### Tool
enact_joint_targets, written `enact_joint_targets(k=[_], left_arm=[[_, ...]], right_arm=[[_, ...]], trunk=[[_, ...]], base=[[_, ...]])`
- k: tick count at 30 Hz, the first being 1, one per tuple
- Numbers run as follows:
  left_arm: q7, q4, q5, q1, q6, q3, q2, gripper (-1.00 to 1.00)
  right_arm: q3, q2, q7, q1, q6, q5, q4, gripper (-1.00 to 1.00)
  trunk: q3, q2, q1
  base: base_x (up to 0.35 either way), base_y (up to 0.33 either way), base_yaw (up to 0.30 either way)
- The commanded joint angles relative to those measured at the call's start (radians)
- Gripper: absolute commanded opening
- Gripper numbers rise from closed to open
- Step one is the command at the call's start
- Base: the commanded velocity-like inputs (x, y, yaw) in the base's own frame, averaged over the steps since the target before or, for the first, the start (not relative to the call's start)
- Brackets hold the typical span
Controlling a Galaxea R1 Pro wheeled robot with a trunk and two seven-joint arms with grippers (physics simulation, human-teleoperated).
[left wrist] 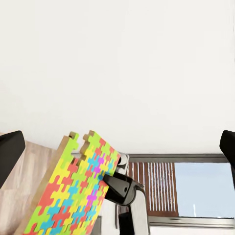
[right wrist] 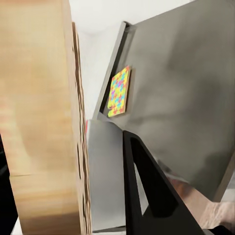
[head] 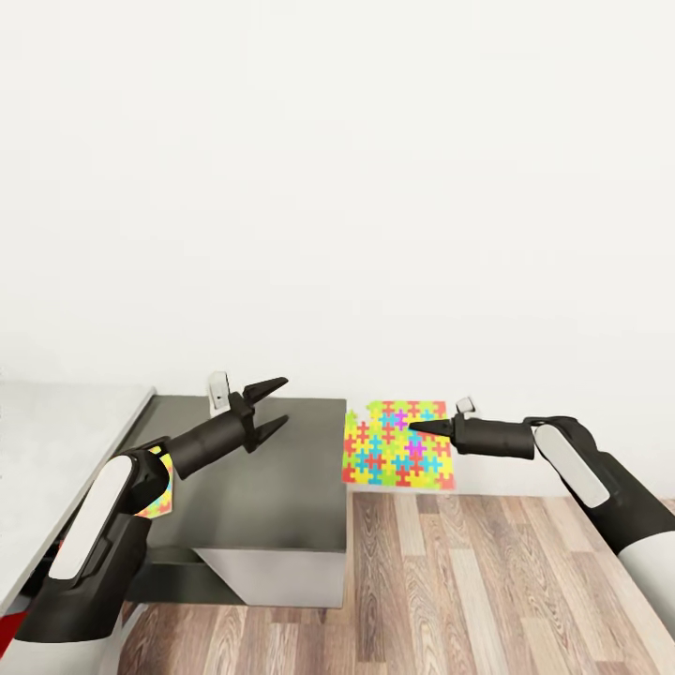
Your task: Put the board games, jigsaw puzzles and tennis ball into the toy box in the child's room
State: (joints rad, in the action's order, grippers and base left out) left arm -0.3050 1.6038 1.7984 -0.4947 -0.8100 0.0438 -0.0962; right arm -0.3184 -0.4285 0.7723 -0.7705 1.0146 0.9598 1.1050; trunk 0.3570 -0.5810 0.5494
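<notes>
Right gripper (head: 412, 427) is clamped on a jigsaw puzzle (head: 397, 446), pinching it at its right edge, so the sheet hangs upright, coloured face toward the robot, out over the wood floor (head: 469, 581) just beside the dark grey table (head: 281, 478). My read: edge grip because a thin flat sheet gives no other purchase once it's off a surface. In the right wrist view the plain wooden back (right wrist: 44, 117) of the sheet sits hard against the finger (right wrist: 152, 191).

Left gripper (head: 277, 405) is spread wide and empty, hovering over the tabletop, fingers pointing toward the held puzzle. Probably kept clear as a spare hand; that's a guess.

Second jigsaw puzzle (right wrist: 119, 91) lies flat on the table near its edge; in the head view it peeks out behind the left arm (head: 161, 487). Toy box not located from here, so drop-off still needs a move or turn.
</notes>
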Motion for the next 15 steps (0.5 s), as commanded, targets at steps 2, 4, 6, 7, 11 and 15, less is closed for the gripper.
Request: enact_joint_targets(k=[2,4,6,7,11,15], left_arm=[[-0.009,0.001,0.010,-0.001,0.000,0.001,0.000,1.00],[-0.009,0.001,0.010,-0.001,0.000,0.001,0.000,1.00],[-0.009,0.001,0.010,-0.001,0.000,0.001,0.000,1.00],[-0.010,0.001,0.010,-0.001,0.000,0.001,0.000,1.00],[-0.010,0.001,0.010,-0.001,0.000,0.001,0.000,1.00],[-0.010,0.001,0.010,-0.001,0.000,0.001,0.000,1.00]], right_arm=[[-0.001,-0.009,0.004,-0.001,0.002,-0.002,0.005,-1.00],[-0.001,-0.018,0.004,0.000,0.002,-0.001,0.011,-1.00],[-0.001,-0.029,0.004,0.001,0.002,0.001,0.021,-1.00],[-0.001,-0.032,0.004,0.001,0.002,0.001,0.024,-1.00],[-0.001,-0.037,0.004,0.002,0.002,0.001,0.029,-1.00],[-0.001,-0.040,0.004,0.002,0.002,0.002,0.033,-1.00]], trunk=[[-0.008,0.013,-0.007],[-0.018,0.027,-0.015],[-0.027,0.041,-0.023],[-0.032,0.048,-0.027],[-0.051,0.076,-0.042],[-0.070,0.104,-0.057]], base=[[0.000,0.000,0.000],[0.000,0.000,0.000],[0.000,0.000,0.000],[0.000,0.000,0.000],[0.000,0.000,0.000],[0.000,0.000,0.000]])
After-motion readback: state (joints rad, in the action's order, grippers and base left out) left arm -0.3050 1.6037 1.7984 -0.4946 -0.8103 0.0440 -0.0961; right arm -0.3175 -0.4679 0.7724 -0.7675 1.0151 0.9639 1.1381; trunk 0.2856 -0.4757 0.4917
